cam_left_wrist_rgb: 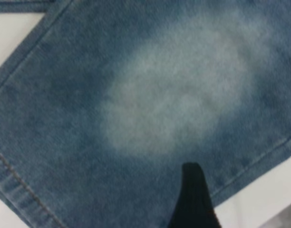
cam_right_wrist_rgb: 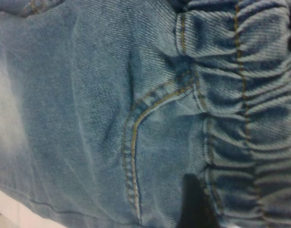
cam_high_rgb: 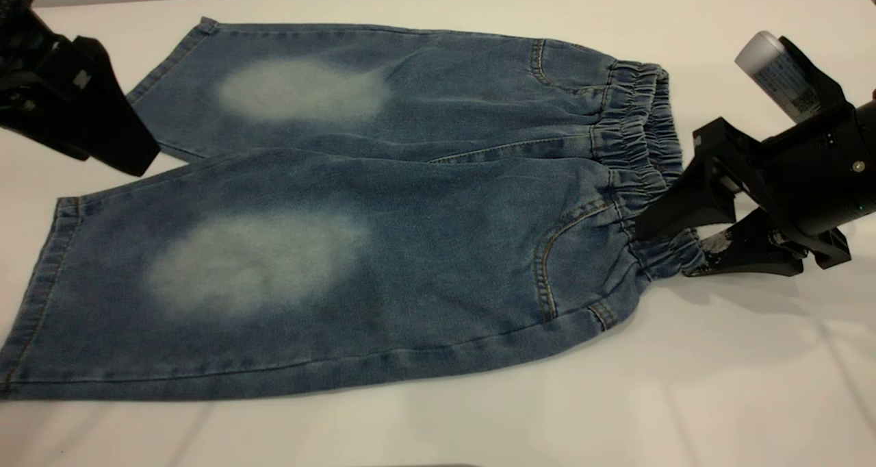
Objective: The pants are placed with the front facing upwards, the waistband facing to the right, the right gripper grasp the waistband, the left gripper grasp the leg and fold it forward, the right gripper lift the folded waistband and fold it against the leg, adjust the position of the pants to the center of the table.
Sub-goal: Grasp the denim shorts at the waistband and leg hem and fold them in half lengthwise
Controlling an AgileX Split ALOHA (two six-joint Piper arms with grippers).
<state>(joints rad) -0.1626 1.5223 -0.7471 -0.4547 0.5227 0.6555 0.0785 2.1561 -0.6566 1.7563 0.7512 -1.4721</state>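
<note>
At the upper left of the exterior view the left gripper (cam_high_rgb: 102, 121) hovers by the far leg's hem; whether its fingers are open or closed I cannot tell. The pants (cam_high_rgb: 356, 248) lie flat across the middle of the table (cam_high_rgb: 718, 385), front up, legs toward the left. At the right, the right gripper (cam_high_rgb: 667, 244) straddles the waistband (cam_high_rgb: 640, 145), one finger above the cloth and one below, jaws spread, not yet clamped. The grasping step seems in hand: next, the right must close on the band and the left must take the leg. Nothing else blocks the fold.
</note>
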